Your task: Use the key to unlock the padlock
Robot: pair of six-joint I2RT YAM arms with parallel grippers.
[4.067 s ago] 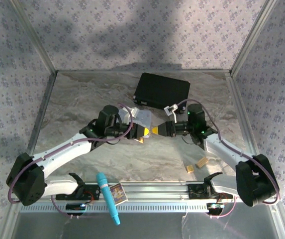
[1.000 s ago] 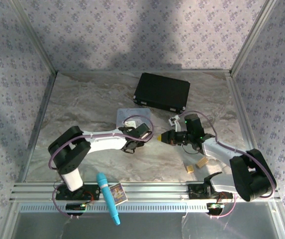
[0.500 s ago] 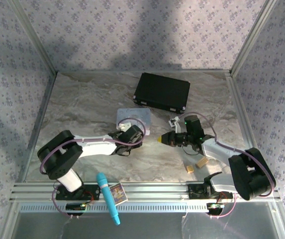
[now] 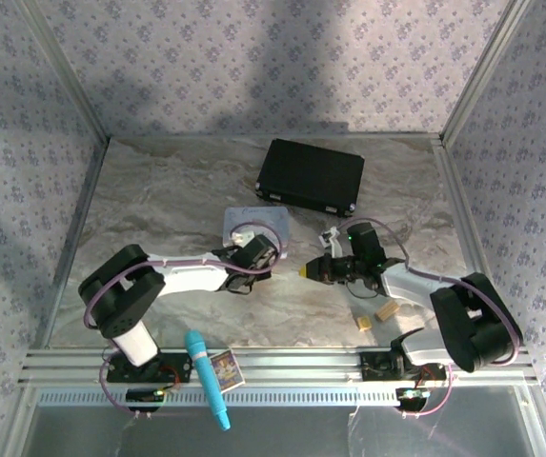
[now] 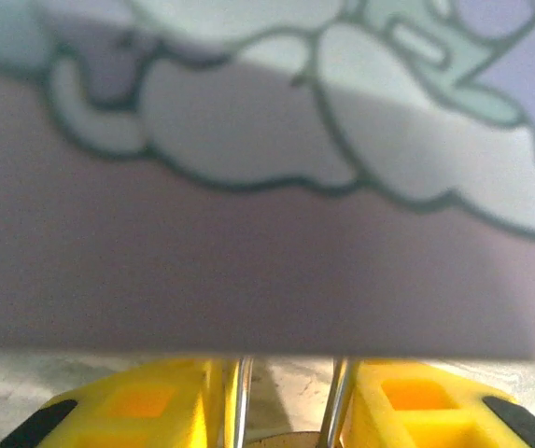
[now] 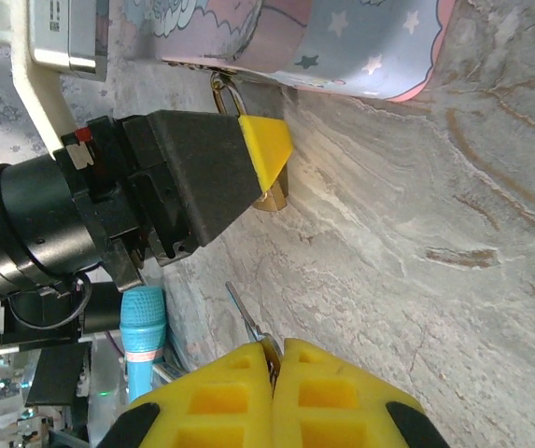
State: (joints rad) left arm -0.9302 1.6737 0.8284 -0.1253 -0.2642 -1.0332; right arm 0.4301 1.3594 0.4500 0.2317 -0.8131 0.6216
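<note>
The padlock (image 6: 273,198) lies against the tin (image 6: 342,42), its shackle toward the tin and its brass body pointing away. The left tool (image 5: 286,415) straddles it with 1 finger on each side; I cannot tell whether it is clamping. Farther from the tin, the right tool (image 6: 274,353) is clenched on the key (image 6: 242,313), whose blade points roughly at the padlock's body and likely needs aligning.
</note>
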